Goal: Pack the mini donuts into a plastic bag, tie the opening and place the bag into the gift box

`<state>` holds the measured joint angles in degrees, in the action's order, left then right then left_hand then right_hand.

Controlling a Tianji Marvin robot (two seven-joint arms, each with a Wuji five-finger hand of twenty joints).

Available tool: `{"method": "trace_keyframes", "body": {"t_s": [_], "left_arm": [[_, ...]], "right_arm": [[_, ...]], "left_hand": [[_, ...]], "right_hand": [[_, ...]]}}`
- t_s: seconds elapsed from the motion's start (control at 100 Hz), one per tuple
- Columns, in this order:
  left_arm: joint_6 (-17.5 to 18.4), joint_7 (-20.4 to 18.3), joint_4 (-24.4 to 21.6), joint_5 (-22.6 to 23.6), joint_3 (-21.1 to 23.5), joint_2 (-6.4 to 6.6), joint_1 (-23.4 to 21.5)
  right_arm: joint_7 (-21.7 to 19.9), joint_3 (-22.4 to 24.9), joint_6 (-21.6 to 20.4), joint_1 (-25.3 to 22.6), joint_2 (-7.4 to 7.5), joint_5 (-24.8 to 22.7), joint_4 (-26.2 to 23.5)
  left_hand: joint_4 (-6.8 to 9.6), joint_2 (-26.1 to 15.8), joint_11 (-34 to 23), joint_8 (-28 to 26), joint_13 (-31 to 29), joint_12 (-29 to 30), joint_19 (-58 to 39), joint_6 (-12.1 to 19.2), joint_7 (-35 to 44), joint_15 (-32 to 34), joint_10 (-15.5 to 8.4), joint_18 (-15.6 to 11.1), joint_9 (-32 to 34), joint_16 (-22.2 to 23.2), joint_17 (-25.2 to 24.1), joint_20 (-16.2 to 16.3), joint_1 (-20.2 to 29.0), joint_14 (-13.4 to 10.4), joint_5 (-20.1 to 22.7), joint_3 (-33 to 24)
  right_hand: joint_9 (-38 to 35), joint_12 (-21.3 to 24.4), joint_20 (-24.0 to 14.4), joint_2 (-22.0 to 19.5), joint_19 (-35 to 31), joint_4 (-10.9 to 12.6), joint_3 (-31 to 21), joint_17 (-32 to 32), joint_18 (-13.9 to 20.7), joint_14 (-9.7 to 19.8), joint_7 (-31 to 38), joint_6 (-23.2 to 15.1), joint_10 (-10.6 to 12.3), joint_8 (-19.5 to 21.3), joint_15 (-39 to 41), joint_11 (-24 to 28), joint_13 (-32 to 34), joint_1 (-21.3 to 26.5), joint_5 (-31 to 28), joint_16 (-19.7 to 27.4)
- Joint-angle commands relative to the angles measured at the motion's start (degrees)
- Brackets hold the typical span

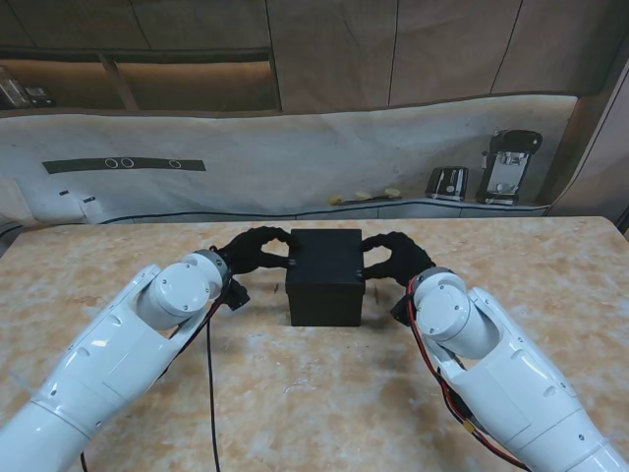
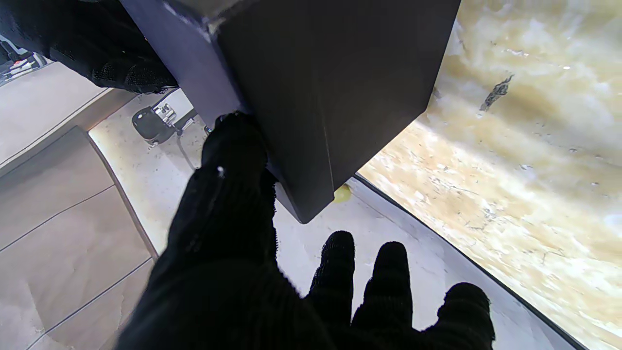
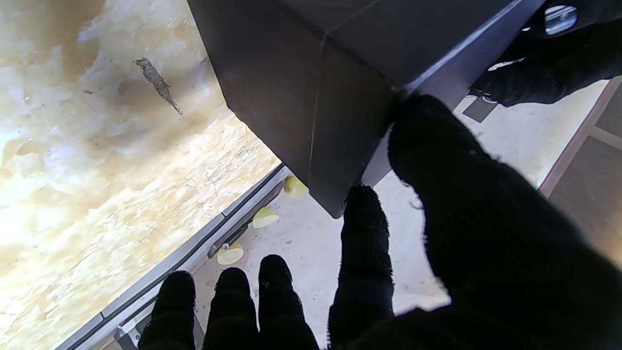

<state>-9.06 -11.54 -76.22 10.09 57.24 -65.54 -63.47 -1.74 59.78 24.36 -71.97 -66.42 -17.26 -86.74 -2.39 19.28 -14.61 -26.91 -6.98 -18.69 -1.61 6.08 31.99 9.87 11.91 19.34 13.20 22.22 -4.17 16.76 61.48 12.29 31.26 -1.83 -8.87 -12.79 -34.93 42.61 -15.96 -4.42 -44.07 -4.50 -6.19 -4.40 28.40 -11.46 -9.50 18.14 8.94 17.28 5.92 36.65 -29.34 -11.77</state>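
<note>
A black gift box (image 1: 324,275) with its lid on stands on the marble table (image 1: 108,256), midway between my arms. My left hand (image 1: 257,248) rests against the box's left far top corner. Its thumb (image 2: 233,146) presses the lid's edge on the box (image 2: 330,82), its index fingertip is on the lid too, and the other three fingers (image 2: 388,272) are spread and free. My right hand (image 1: 395,254) mirrors it at the right far corner, with its thumb (image 3: 423,131) on the lid's edge of the box (image 3: 301,73) and its index fingertip (image 3: 362,204) beside the corner. No donuts or bag are visible.
A black cable (image 1: 209,393) hangs from my left arm across the table. Beyond the far table edge runs a white ledge with small yellow pieces (image 1: 364,196). Two dark devices (image 1: 509,167) stand on it at the back right.
</note>
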Motion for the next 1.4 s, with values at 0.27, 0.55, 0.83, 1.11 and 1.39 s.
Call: {"method": "trace_keyframes", "body": {"t_s": [0.27, 0.55, 0.83, 1.11, 1.39], "left_arm": [[-0.87, -0.65, 0.93, 0.08, -0.18, -0.26, -1.84], [0.50, 1.80, -4.62, 1.69, 4.20, -0.02, -4.58], [0.66, 4.63, -13.77, 2.60, 10.16, 0.19, -10.49], [2.43, 5.37, -23.38, 5.31, 15.50, 1.06, -20.22], [9.69, 4.08, -28.92, 8.10, 19.95, 2.18, -29.42]], "right_arm": [[-1.48, -0.46, 0.93, -0.91, -0.33, -0.33, 0.49], [-0.54, 2.37, -1.44, -2.51, -0.09, -1.35, -3.00], [0.52, 6.41, -5.60, -6.85, 0.32, -2.19, -9.40], [0.03, 11.00, -14.61, -14.30, 1.33, -3.25, -15.88], [0.10, 15.42, -24.46, -22.46, 2.30, -6.96, -19.68]], "left_hand": [[1.35, 0.70, -0.05, -0.87, 1.28, 0.31, 0.55, -7.27, 0.77, -0.69, -0.93, -1.51, -1.06, -0.19, -0.41, -0.82, 0.66, -1.43, 1.39, -2.24], [1.42, -1.25, -0.30, -0.11, 0.43, 0.27, 0.38, -7.95, -0.71, -0.34, -0.09, -1.10, 0.54, -0.13, -0.46, -0.67, -1.61, -0.88, -1.04, -1.66], [1.25, -2.55, -0.05, 0.81, -0.30, 0.57, -0.41, -8.64, -2.52, -0.30, -0.95, -1.50, 1.06, -0.22, -0.37, 0.17, -3.34, -1.00, -3.38, -0.26], [1.30, -2.18, -0.69, 3.22, -3.39, 0.52, -2.67, -12.63, -7.19, 0.34, -3.83, -1.43, 3.65, -0.24, 0.98, 3.03, -4.88, -0.96, -9.42, 2.17], [1.03, -3.67, -0.33, 6.72, -5.94, 1.02, -3.81, -18.31, -13.00, 1.38, -2.30, -4.01, 4.46, -1.20, 6.85, 3.60, -11.16, -0.68, -10.51, 2.97]], "right_hand": [[-0.98, 2.36, 0.28, 2.57, 1.09, -0.02, -0.49, -0.73, 0.46, 0.86, 1.44, 4.94, 1.09, 0.01, -0.25, -0.20, -0.15, 1.56, -1.15, -1.05], [-1.10, 2.21, 0.06, 2.03, 0.84, -0.08, 0.13, -0.75, 0.54, 0.88, 1.63, 4.64, 1.22, -0.10, -0.03, 0.12, -0.05, 0.92, -0.94, -1.13], [-1.14, 1.12, -0.61, 1.03, -0.08, -0.12, 0.94, -0.04, 0.85, 0.80, 1.12, 5.77, 1.07, -1.07, 0.79, 2.48, 0.26, -0.12, 0.66, -1.31], [-2.51, -0.24, 0.22, -2.40, -1.13, 1.15, 5.99, 5.35, -1.25, 0.98, -3.47, 11.37, 0.24, -4.76, 7.63, 6.24, 1.78, -4.13, 7.11, -2.58], [-7.83, -0.12, 3.00, -4.77, -2.35, 0.67, 8.99, 10.60, -2.02, 0.93, -1.68, 12.76, 0.77, -7.11, 7.47, 5.64, 7.71, -8.00, 5.21, -0.89]]}}
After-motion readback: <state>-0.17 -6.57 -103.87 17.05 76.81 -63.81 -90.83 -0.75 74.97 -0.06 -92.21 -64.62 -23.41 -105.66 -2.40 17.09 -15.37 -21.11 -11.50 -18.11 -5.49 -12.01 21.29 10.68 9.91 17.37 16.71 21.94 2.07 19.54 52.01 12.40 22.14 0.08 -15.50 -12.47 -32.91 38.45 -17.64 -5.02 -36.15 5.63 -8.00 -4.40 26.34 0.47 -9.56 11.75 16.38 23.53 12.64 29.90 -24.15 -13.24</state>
